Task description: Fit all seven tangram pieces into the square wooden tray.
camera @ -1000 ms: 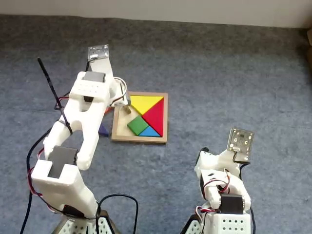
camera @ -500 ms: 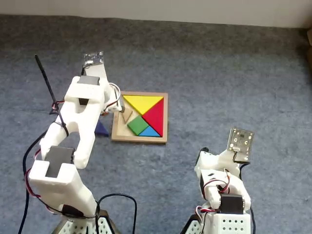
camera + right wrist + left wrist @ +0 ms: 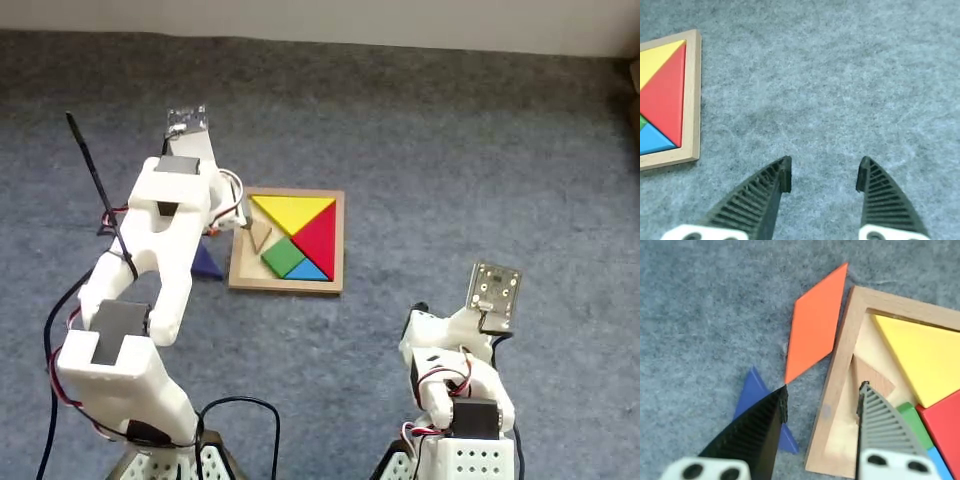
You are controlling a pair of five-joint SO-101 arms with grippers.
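While the left arm leans out over the grey carpet in the high view, the square wooden tray lies just right of it, with wide bare carpet beyond its far and right edges. A yellow triangle, red triangle, green square and light blue triangle pack the tray's right part edge to edge. A small brown triangle lies loose in the bare left part. A dark blue triangle rests on the carpet just outside the left rim. The right arm sits at the near side, well apart from the tray.

From the left wrist, the left gripper is spread wide and grasps nothing. It straddles the tray's left rim, one finger over the carpet where the orange parallelogram and the dark blue triangle meet, the other over the tray floor at the brown triangle. The parallelogram lies along the outside of that rim.

From the right wrist, the right gripper is released and empty above bare carpet, the tray's right rim well off to its left.
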